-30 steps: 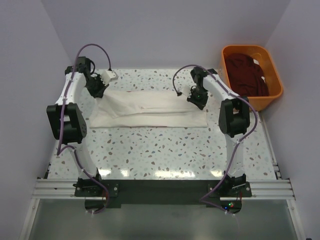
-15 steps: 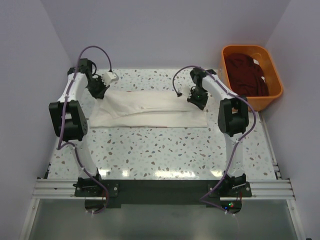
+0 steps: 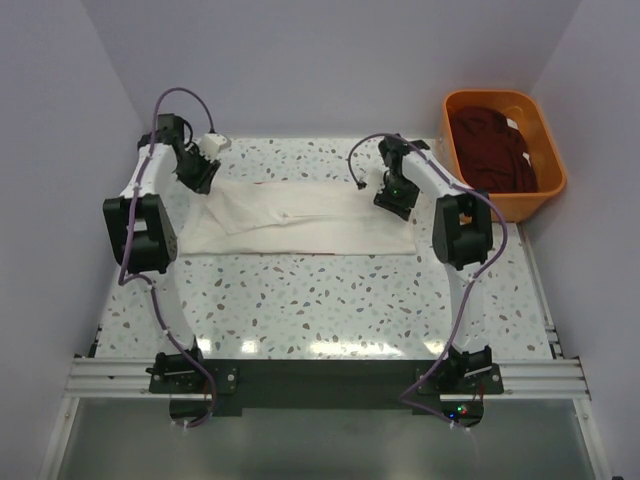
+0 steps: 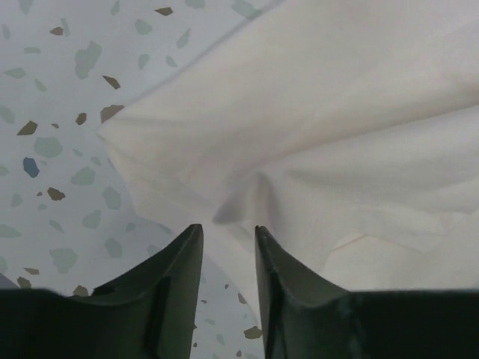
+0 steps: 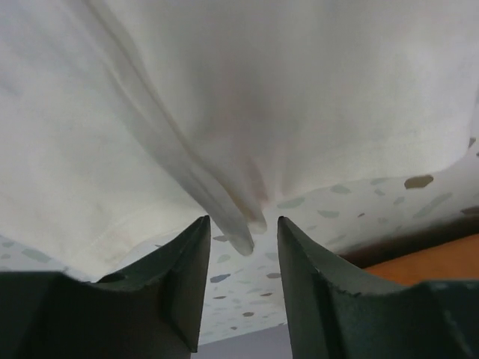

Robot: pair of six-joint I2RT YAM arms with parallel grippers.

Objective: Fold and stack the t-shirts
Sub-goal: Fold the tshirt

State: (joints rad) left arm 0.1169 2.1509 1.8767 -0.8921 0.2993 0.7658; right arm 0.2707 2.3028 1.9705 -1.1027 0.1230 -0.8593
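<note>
A speckled white terrazzo table (image 3: 330, 300) is carrying a long cream-white cloth t-shirt (image 3: 300, 215), which is lying spread left to right across its far half. At the far right, an orange plastic tub (image 3: 520, 205) is holding a crumpled dark maroon t-shirt (image 3: 495, 145). The left gripper (image 4: 227, 230) is releasing the cream shirt's far-left corner, jaws parting over a pucker of cloth. The right gripper (image 5: 242, 221) is opening around a raised fold at the far-right edge. Both holds are looking thin: an uneven pull risks slipping one corner free and skewing the fold.
</note>
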